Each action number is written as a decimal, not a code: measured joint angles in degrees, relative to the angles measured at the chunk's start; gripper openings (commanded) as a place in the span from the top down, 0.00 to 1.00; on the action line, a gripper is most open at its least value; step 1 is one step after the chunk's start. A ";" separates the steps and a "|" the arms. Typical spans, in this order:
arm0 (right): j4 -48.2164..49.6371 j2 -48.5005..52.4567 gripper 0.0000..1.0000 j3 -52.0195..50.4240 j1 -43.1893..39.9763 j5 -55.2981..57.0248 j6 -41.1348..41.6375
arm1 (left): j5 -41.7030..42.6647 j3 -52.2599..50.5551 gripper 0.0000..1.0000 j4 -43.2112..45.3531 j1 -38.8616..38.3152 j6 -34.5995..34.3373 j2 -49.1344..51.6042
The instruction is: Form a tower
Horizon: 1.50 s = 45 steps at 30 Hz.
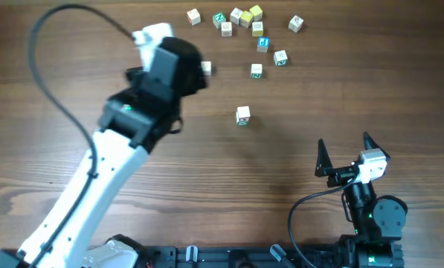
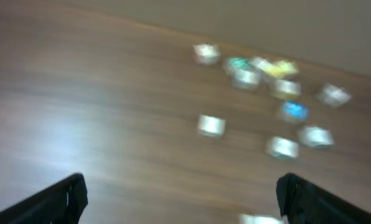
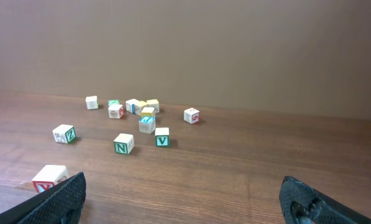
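Observation:
No tower is in view; the letter cubes that show stand one high. One whitish cube (image 1: 242, 115) sits alone mid-table, and it shows a red letter at the lower left of the right wrist view (image 3: 48, 177). My left gripper (image 1: 198, 68) hovers at the back left of centre, jaws wide open and empty (image 2: 181, 180), in a view blurred by motion. A cube (image 1: 205, 68) peeks out right beside it. My right gripper (image 1: 343, 141) rests open near the front right, nothing between its fingers (image 3: 182, 180).
Several loose cubes (image 1: 256, 30) lie scattered at the back right, including yellowish ones (image 1: 251, 13). A green N cube (image 3: 123, 144) and a V cube (image 3: 162, 137) lie well ahead of the right gripper. The left arm (image 1: 110, 164) crosses the left half of the table.

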 measured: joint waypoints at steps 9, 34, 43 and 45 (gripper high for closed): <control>5.49 0.00 0.00 -0.02 0.02 -6.71 7.65 | -2.67 -0.11 0.00 -12.02 6.75 0.42 -0.11; -23.89 76.15 0.00 60.54 5.42 -23.56 19.93 | -2.47 -0.24 0.00 -12.07 6.86 0.42 0.26; -30.86 79.49 0.00 67.89 8.94 -21.70 16.26 | -2.45 -0.24 0.00 -12.22 6.86 0.42 0.28; -29.83 79.49 0.00 67.89 8.94 -21.62 15.13 | -2.45 -0.24 0.00 -12.22 6.86 0.42 0.28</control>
